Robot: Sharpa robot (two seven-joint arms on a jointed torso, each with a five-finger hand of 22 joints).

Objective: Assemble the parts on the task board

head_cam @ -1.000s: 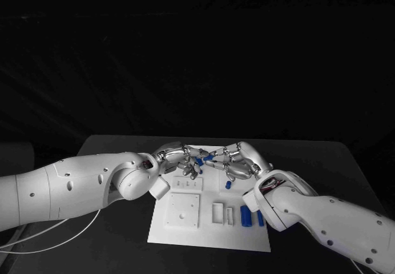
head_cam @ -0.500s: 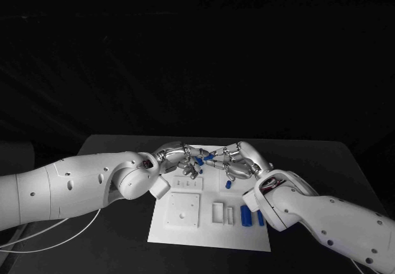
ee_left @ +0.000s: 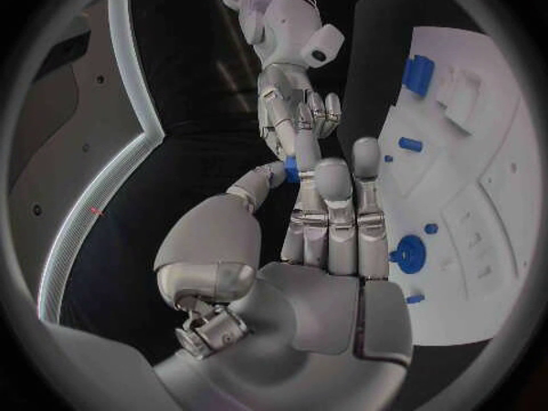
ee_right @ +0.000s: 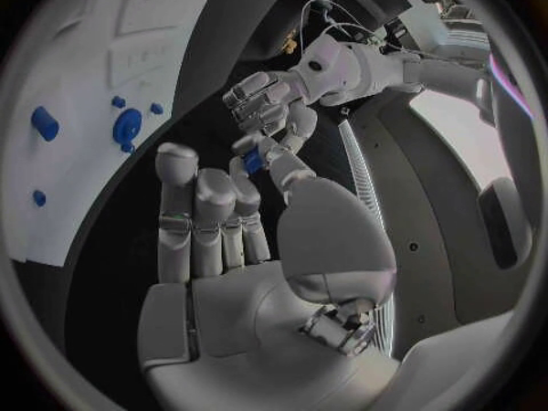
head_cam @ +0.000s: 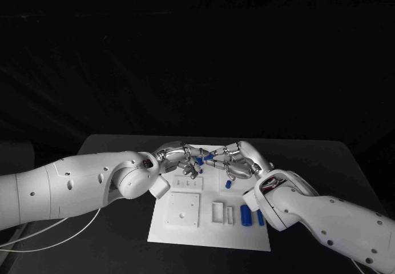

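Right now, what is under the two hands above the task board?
Beneath the left hand and right hand, the task board's far end shows small blue parts; the hands cover the rest.

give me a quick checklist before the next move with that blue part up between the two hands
1. Small blue part held above the task board: ok, it sits between fingertips of both hands.
2. Left hand touching the part: ok.
3. Right hand touching the part: ok; which hand bears it, cannot tell.
4. Part clear of the board: ok.
5. Target slot for this part: cannot tell.
6. Blue pieces at the board's near right undisturbed: ok, lying beside the right arm.
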